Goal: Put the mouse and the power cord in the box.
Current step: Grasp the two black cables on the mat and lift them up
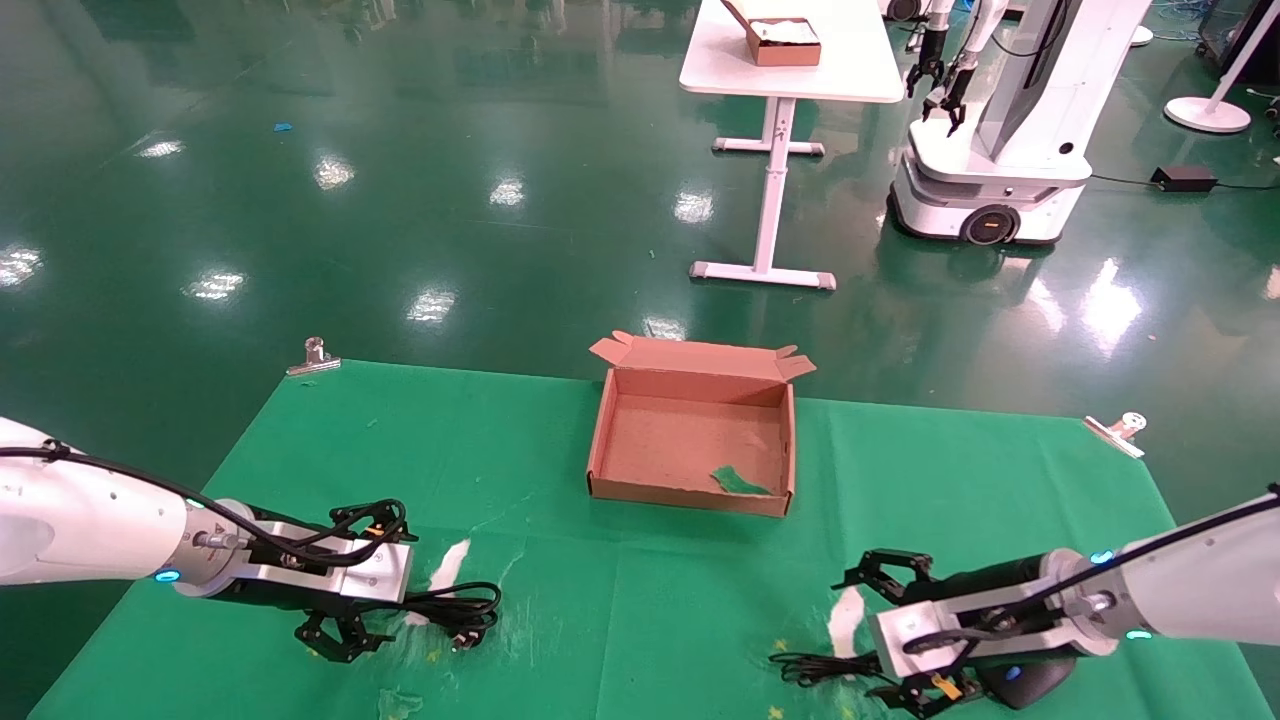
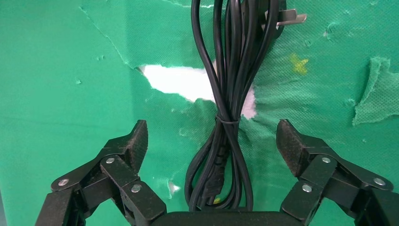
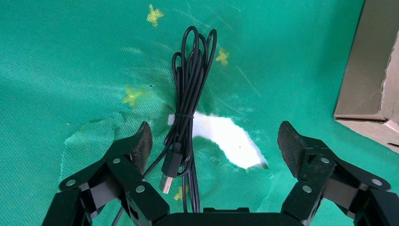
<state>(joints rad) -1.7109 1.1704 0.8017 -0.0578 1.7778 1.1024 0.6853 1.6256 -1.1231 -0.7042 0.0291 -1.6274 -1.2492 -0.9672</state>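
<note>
Both grippers are low over the green cloth with jaws spread wide and nothing in them. The left gripper straddles the power cord, which lies bundled near the robot's left, its plug at the far end from the fingers. The right gripper straddles the mouse cable near the robot's right; the mouse itself sits mostly hidden under that wrist. The box stands open between them, farther out on the table, with only a green scrap in it.

My worry is on the right: closing there would pinch thin cable, not the mouse, so the mouse could dangle, swing, or catch the box wall. On the left, a grip off the tie could let loops slide loose and trail outside the box. The cloth is torn beneath both bundles, and a fingertip could snag a flap of it.
</note>
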